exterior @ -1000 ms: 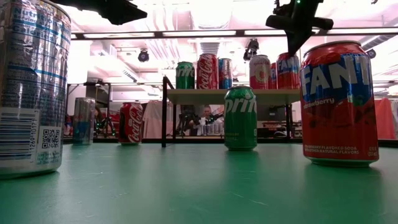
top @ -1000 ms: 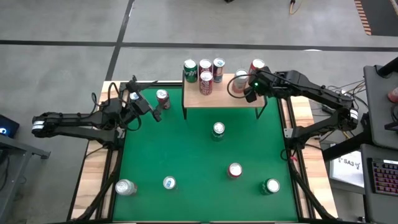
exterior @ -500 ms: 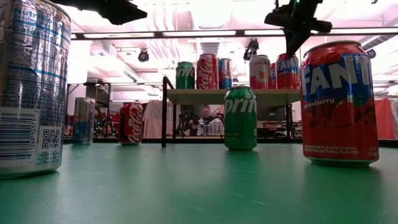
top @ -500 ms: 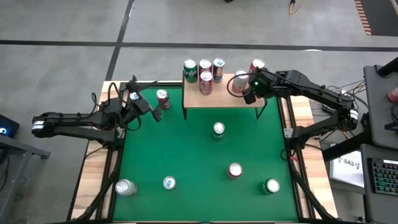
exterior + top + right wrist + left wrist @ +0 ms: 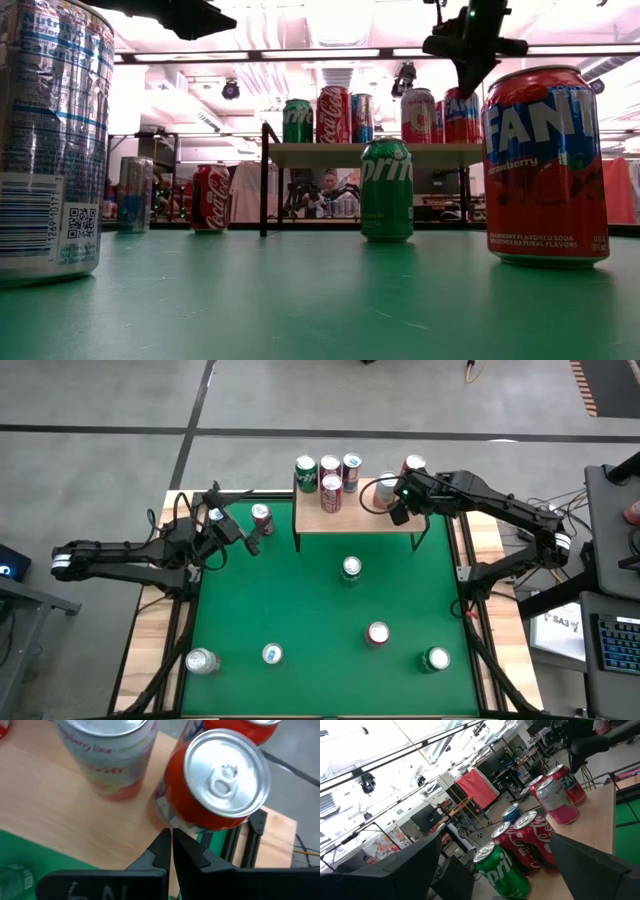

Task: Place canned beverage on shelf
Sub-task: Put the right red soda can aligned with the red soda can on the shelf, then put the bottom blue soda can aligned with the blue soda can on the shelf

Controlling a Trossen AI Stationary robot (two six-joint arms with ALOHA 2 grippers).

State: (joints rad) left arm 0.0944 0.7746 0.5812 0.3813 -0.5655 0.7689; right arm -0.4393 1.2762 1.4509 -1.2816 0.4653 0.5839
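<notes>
The shelf (image 5: 360, 518) is a light wooden board on black legs at the table's far edge. Several cans stand on it: a green Sprite (image 5: 306, 473), two red Coca-Colas (image 5: 331, 493), a blue one (image 5: 351, 465), a silver-pink one (image 5: 107, 755), a red Fanta (image 5: 220, 785) and another red can. My right gripper (image 5: 170, 837) hovers shut over the shelf's right end, just above and in front of the red Fanta, with nothing between its fingers. My left gripper (image 5: 243, 540) stays open at the far left, beside a Coca-Cola can (image 5: 262, 517) standing on the green table.
More cans stand on the green table: a Sprite (image 5: 351, 569) in the middle, a red Fanta (image 5: 377, 633), a green can (image 5: 436, 659), a silver can (image 5: 202, 661) and a blue-white can (image 5: 272, 654) near the front. Free felt lies between them.
</notes>
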